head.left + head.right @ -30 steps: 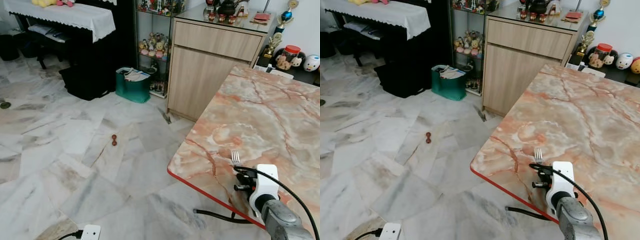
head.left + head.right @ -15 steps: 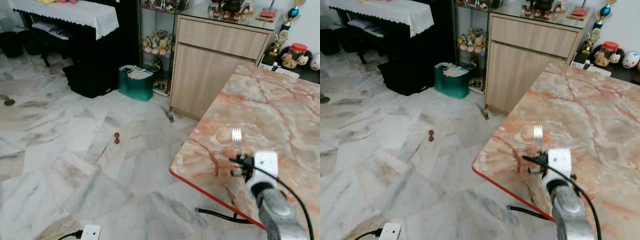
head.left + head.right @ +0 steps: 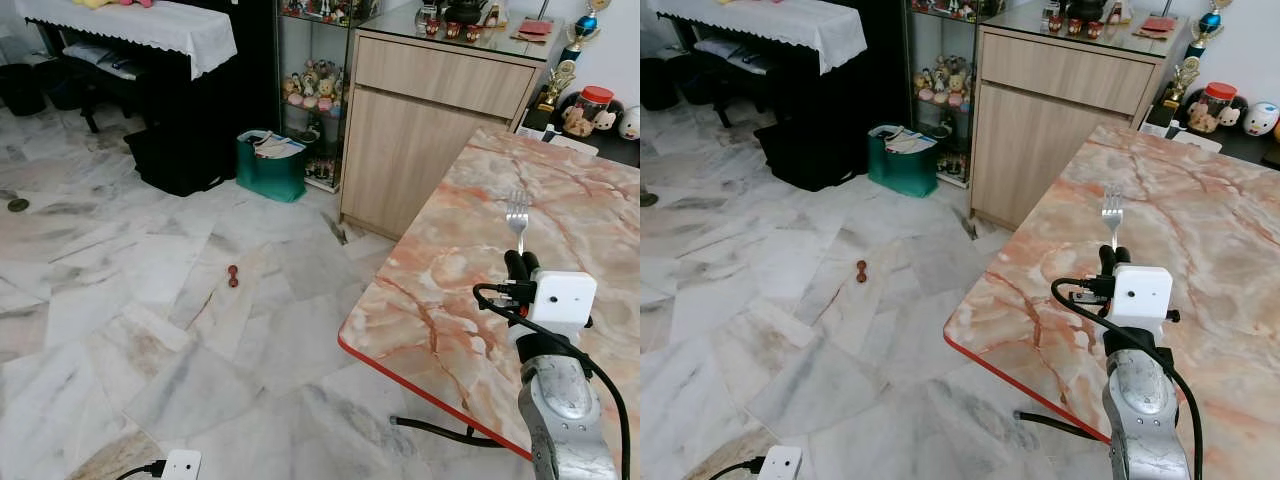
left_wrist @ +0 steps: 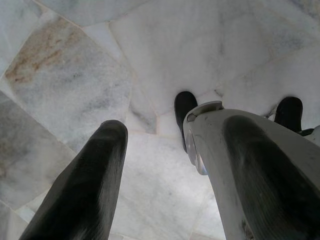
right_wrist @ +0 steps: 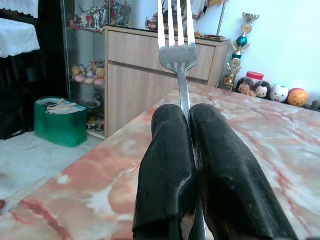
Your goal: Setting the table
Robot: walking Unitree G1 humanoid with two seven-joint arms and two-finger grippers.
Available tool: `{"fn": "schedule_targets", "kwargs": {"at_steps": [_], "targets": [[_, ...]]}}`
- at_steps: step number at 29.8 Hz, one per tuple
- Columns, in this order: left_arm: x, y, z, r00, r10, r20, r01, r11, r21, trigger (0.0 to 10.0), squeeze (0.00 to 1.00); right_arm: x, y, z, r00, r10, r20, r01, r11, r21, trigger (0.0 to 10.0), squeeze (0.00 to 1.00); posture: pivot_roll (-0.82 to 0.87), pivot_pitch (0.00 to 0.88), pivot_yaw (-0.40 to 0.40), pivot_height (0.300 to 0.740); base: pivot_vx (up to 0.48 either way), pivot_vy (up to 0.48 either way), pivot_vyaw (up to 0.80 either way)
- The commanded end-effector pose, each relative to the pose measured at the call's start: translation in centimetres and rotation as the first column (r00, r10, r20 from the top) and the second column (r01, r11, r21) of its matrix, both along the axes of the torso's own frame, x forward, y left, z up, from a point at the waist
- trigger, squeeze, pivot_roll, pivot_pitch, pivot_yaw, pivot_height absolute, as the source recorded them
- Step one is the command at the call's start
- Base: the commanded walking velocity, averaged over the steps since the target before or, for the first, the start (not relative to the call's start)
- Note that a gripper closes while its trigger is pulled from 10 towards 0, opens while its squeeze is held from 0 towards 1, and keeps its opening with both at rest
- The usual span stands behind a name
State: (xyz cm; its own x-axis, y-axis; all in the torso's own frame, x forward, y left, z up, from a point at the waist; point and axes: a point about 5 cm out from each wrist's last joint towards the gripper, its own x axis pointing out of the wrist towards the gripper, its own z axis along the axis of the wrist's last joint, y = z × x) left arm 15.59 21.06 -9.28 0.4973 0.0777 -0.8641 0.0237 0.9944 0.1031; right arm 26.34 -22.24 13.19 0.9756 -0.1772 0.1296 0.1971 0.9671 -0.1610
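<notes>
At the far left a dark piano [image 3: 170, 110] is seen, draped with a white cloth [image 3: 130, 25], on the pale marble floor [image 3: 150, 300]. A green bag [image 3: 272, 168] of papers is set against a glass cabinet [image 3: 310, 90] of figurines, and a small red object [image 3: 233, 276] lies on the floor well apart from it. The left gripper's white camera housing [image 3: 182, 465] is seen at the lower edge of the view. The left gripper [image 4: 165, 165] is pointed down at the floor tiles, its two black fingers [image 4: 85, 185] spread apart with nothing between them. A wooden sideboard [image 3: 430, 130] is placed next to the glass cabinet, with the pink marble table [image 3: 570, 200] just in front of it, red trim running along its near edge. Trophies and jars are lined up by the wall past the table's far corner. The right gripper [image 3: 519, 263] is held above the table, near its near left edge, with its fingers [image 5: 165, 180] pressed together on the handle of a fork [image 3: 517, 215]. The fork is held upright, tines up, clear of the tabletop.
</notes>
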Motion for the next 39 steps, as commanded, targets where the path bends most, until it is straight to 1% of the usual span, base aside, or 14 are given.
{"fn": "schedule_targets", "kwargs": {"at_steps": [1, 15, 19, 26, 39], "targets": [[-0.1, -0.1, -0.1, 1.0, -0.01, -0.009, 0.01, 1.0, 0.002, 10.0, 0.0, 0.1, -0.4, 0.9, 0.999, -0.02, 0.043, 0.02, 1.0, -0.013, 10.0, 0.0, 0.03, 0.0, -0.036, 0.74, 0.0, 0.0, 0.0], [-0.1, -0.2, -0.1, 1.0, -0.014, -0.012, 0.014, 1.0, 0.001, 10.0, 0.0, 0.6, 0.1, 1.2, 0.997, -0.014, 0.081, 0.012, 1.0, 0.021, 10.0, 0.0, 0.03, 0.0, -0.036, 0.74, 0.0, 0.0, 0.0], [-0.1, -0.2, -0.1, 1.0, -0.009, -0.01, 0.009, 1.0, 0.0, 10.0, 0.0, 0.7, 0.1, 1.3, 0.997, -0.016, 0.078, 0.014, 1.0, 0.018, 10.0, 0.0, 0.03, 0.0, -0.036, 0.74, 0.0, 0.0, 0.0], [-0.1, -0.2, -0.1, 1.0, 0.005, -0.001, -0.005, 1.0, -0.011, 10.0, 0.0, 1.0, 0.0, 1.5, 0.997, -0.017, 0.078, 0.016, 1.0, 0.014, 10.0, 0.0, 0.03, 0.0, -0.034, 0.74, 0.0, 0.0, -0.73], [-0.2, -0.2, -0.1, 1.0, -0.028, -0.011, 0.028, 1.0, 0.0, 10.0, 0.0, 1.2, 0.0, 1.7, 0.996, -0.019, 0.089, 0.019, 1.0, 0.009, 10.0, 0.0, 0.03, 0.0, -0.026, 0.74, 0.0, 0.0, -0.73]]}}
